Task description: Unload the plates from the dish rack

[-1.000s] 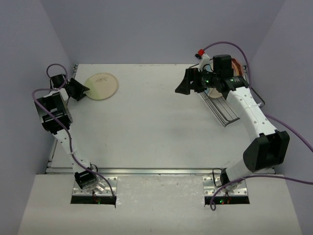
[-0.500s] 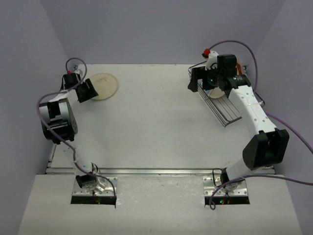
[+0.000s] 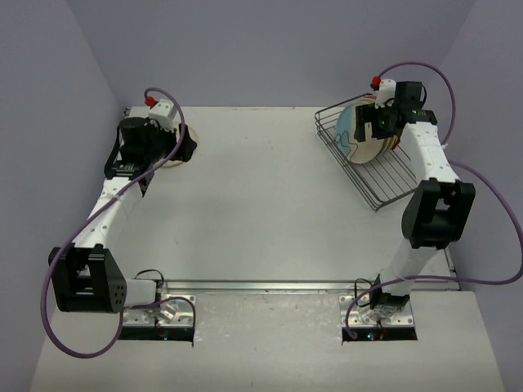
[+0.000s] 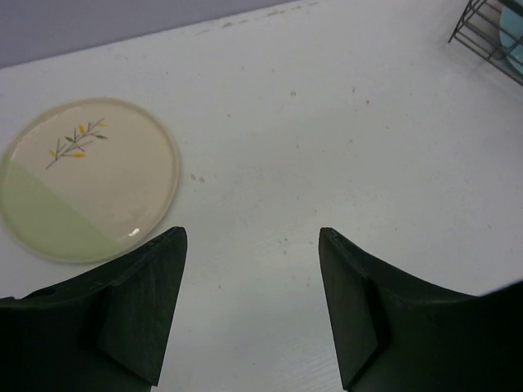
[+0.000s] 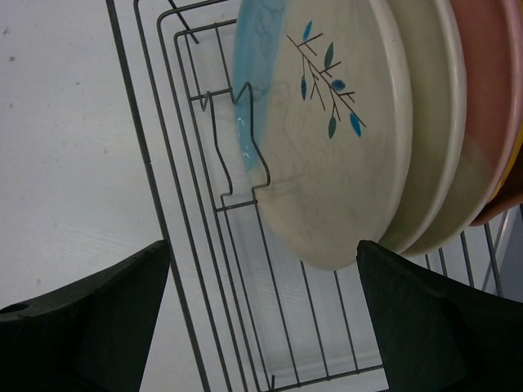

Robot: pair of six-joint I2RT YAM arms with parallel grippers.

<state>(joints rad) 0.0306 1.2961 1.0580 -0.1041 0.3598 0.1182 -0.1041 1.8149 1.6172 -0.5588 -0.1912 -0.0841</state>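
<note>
The dark wire dish rack (image 3: 384,175) stands at the far right. Several plates stand upright in it. The front one is cream with a light-blue segment (image 5: 327,139). Behind it are a second cream plate (image 5: 433,163), a pink plate (image 5: 490,98) and a yellow-orange edge (image 5: 515,186). My right gripper (image 5: 261,318) is open and empty, just above the front plate's rim and the rack wires (image 5: 188,237). My left gripper (image 4: 252,302) is open and empty above the table, beside a cream plate with a light-green segment (image 4: 86,175) that lies flat at the far left.
The rack's near corner shows at the upper right of the left wrist view (image 4: 490,28). Purple walls close in the table on three sides. In the top view the left arm (image 3: 143,143) covers most of the flat plate.
The right gripper moved from left of the rack back to the plates. The left arm swung in from the far left edge to sit over the flat plate.
</note>
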